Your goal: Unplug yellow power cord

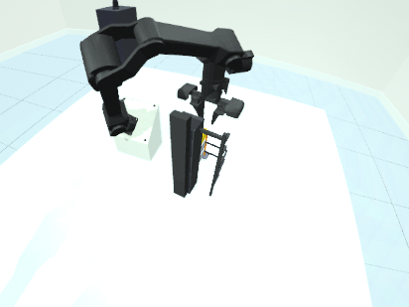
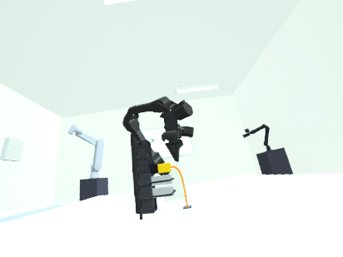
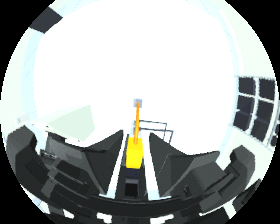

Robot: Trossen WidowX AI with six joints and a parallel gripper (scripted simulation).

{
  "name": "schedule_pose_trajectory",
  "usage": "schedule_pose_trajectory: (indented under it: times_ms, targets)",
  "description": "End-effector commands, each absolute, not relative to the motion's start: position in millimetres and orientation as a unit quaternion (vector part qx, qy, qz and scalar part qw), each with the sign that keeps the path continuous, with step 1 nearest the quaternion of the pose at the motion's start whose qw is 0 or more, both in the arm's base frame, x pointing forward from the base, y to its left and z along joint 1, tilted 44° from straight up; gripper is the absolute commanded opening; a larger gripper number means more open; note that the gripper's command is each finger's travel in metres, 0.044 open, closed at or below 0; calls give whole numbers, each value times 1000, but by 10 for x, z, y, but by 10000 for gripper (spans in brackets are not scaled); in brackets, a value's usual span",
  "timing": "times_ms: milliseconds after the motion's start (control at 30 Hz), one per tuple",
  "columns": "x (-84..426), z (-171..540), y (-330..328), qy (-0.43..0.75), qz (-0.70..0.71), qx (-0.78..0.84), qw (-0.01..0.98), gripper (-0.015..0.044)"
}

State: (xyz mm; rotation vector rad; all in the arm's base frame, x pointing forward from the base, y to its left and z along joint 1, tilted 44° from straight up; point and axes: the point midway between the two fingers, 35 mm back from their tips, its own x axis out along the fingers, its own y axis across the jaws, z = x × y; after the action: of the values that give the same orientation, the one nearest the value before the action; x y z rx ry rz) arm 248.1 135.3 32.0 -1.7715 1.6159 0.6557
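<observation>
Your half-open, empty end effector (image 2: 175,159) hovers above the rigid yellow block plug (image 2: 165,168); pinch its flat sides, not the limp orange cord (image 2: 181,182).

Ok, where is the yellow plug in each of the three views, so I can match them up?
Top: yellow plug is a sliver at centre, right of the power strip, below the gripper.
Exterior: lower centre, on the strip's right side, cord arcing down.
Wrist: lower centre, between the jaws.
Shared landmark: the tall dark power strip.

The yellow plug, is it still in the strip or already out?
In: the plug sits against the strip, and the pincer hangs just above it.
</observation>
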Motion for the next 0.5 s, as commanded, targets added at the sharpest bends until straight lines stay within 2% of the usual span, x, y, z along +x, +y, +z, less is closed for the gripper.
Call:
schedule_pose_trajectory:
  times_ms: [0, 467]
  targets:
    - [2486, 361, 1305, 615, 249, -677, 318, 160]
    - [2479, 516, 1135, 615, 249, -677, 318, 160]
